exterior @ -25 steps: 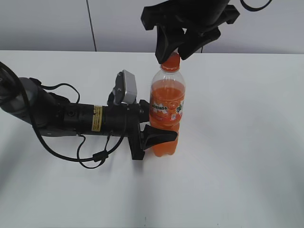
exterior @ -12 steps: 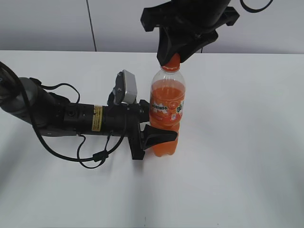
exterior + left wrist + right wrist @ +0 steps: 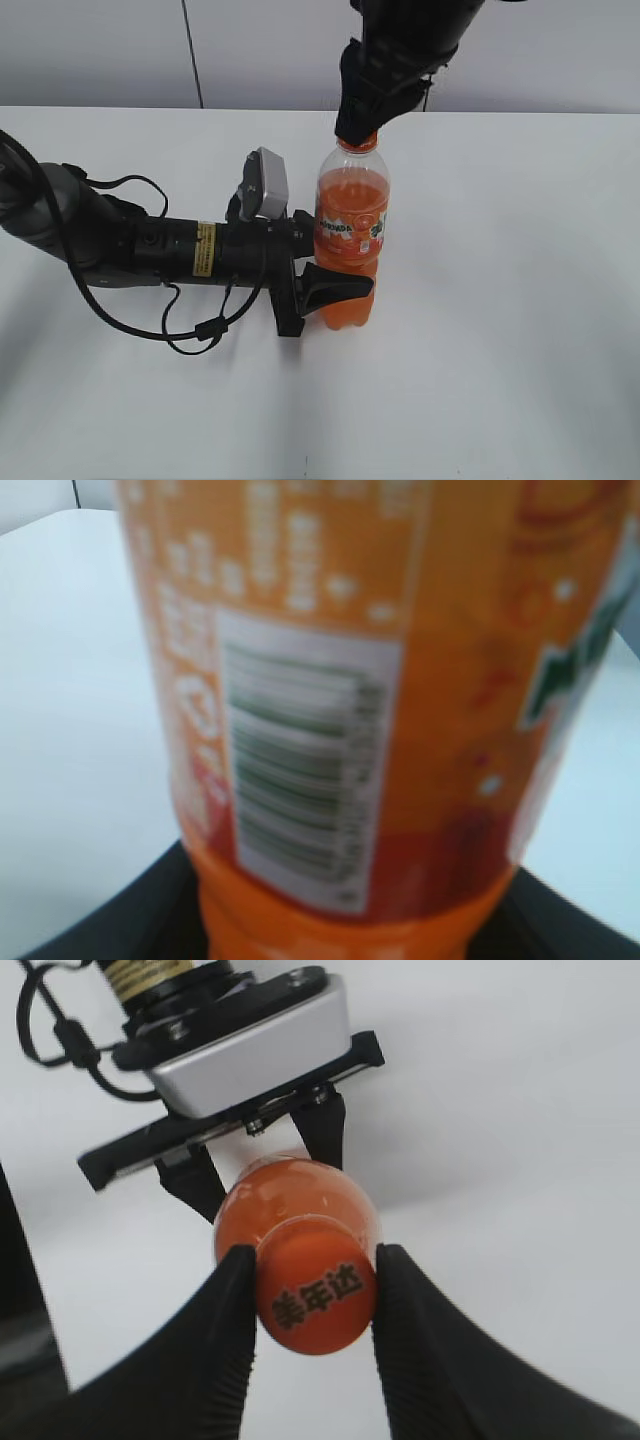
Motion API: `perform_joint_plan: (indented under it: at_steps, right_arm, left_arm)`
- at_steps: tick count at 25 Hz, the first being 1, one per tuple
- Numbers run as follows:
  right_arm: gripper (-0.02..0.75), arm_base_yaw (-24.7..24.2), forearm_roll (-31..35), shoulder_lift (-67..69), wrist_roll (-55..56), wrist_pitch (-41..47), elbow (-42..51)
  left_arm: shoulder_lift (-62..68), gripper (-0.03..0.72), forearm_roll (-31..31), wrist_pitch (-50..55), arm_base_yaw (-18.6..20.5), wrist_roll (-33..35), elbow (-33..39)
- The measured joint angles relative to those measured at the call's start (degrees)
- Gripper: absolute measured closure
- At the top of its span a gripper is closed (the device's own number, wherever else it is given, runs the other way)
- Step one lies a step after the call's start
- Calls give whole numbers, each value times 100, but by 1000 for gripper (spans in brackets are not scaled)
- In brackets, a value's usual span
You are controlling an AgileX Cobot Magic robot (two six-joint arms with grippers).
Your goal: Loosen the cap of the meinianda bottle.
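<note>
We are gripping the bottle, upright on the table, with our left fingers around its lower body; directly above, our right fingers are pinching the cap from both sides.

Right gripper is covering cap in exterior view; only sliver of orange is showing under black fingers. Right arm is running off top edge there. Left wrist view is showing meinianda bottle blurred; label print and barcode are staying unreadable, bottle is cut off at top and bottom edges. Left gripper fingers are appearing only as dark shapes at bottom corners. In right wrist view cap is hiding bottle's lower body.
</note>
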Motion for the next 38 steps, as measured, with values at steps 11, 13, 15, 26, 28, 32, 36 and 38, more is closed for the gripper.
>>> perform_joint_plan:
  at_steps: [11,13,15,26,28,32,36,38]
  right_arm:
    - [466,0,34,0,-4226,35,0]
    - [466,0,62,0,-4323,35,0]
    - [466,0,63,0,-4361,35,0]
    - [344,0,130,1,-3798,35,0]
    - [311,0,175,1,-3735,42,0]
    - [292,0,196,-117,-3561,42,0]
    - [288,0,209,-356,-2893,47,5]
    - [288,0,213,-459,-2263,47,5]
  left_arm:
    - [0,297,18,0,0,18,0]
    - [0,297,23,0,0,18,0]
    - [0,297,23,0,0,20,0]
    - [0,297,23,0,0,14,-7]
    - [0,297,23,0,0,10,-7]
    - [0,297,23,0,0,3,-7]
    - [0,297,23,0,0,1,-7]
    - [0,297,23,0,0,1,-7]
